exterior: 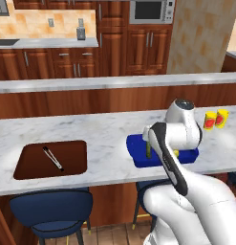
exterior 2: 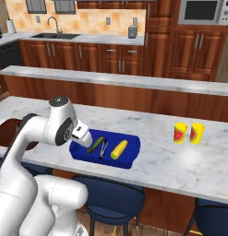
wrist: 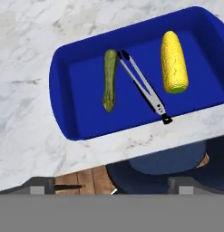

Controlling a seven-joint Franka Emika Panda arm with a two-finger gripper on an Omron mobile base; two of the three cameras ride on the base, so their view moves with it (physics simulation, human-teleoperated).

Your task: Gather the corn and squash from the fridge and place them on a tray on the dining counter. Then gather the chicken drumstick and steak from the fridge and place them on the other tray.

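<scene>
A blue tray (wrist: 63,108) rests on the marble dining counter (exterior: 91,129) near its front edge. In it lie a green squash (wrist: 110,81), a yellow corn cob (wrist: 173,62) and metal tongs (wrist: 143,86) between them. My gripper (wrist: 112,186) hovers above the tray's near edge, open, with nothing between its fingers. From the right base view the squash (exterior 2: 95,145) and corn (exterior 2: 119,149) lie just past my hand. A brown tray (exterior: 74,162) holding tongs (exterior: 52,158) sits farther left. The fridge, chicken drumstick and steak are out of view.
Two yellow-and-red cans (exterior 2: 180,132) (exterior 2: 196,132) stand on the counter to the right of the blue tray. Blue stools (exterior: 50,210) (exterior 2: 111,198) sit under the counter's front edge. A raised ledge (exterior: 114,82) runs behind the counter.
</scene>
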